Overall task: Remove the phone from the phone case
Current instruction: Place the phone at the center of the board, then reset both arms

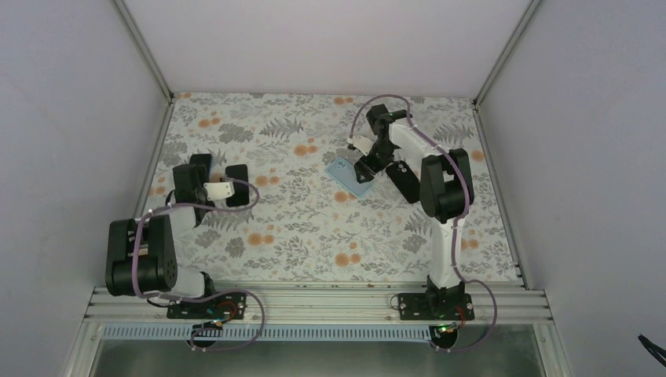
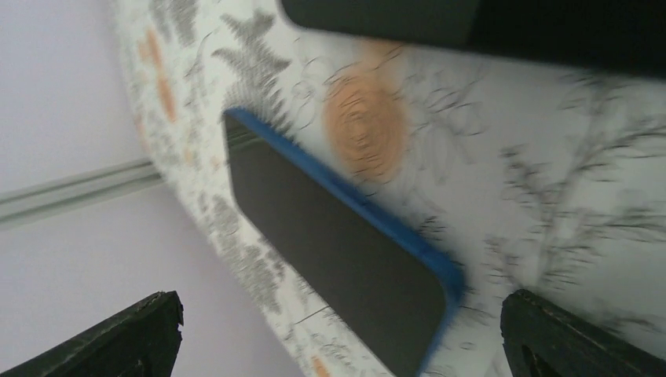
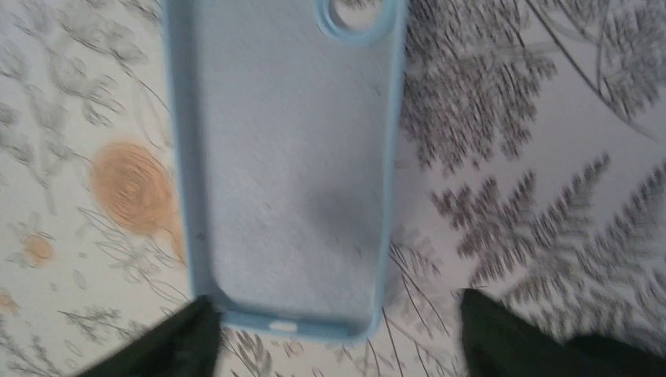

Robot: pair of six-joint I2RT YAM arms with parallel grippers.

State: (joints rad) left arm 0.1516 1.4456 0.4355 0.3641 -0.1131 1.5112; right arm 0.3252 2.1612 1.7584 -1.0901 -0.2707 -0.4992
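Observation:
A dark phone in a blue case (image 2: 338,259) lies face up on the floral table near the left wall; it shows as a dark slab in the top view (image 1: 200,169). My left gripper (image 2: 343,314) is open and empty, hovering over the phone's near end, its fingers (image 2: 126,338) apart on either side; it also shows in the top view (image 1: 212,179). An empty light blue case (image 3: 287,157) lies open side up, also seen in the top view (image 1: 345,174). My right gripper (image 3: 338,306) is open over its near end, and shows in the top view (image 1: 365,167).
A second dark slab (image 1: 237,174) lies just right of the cased phone and shows at the top of the left wrist view (image 2: 471,23). A bare black phone (image 1: 404,182) lies right of the light blue case. White walls (image 1: 78,118) enclose the table.

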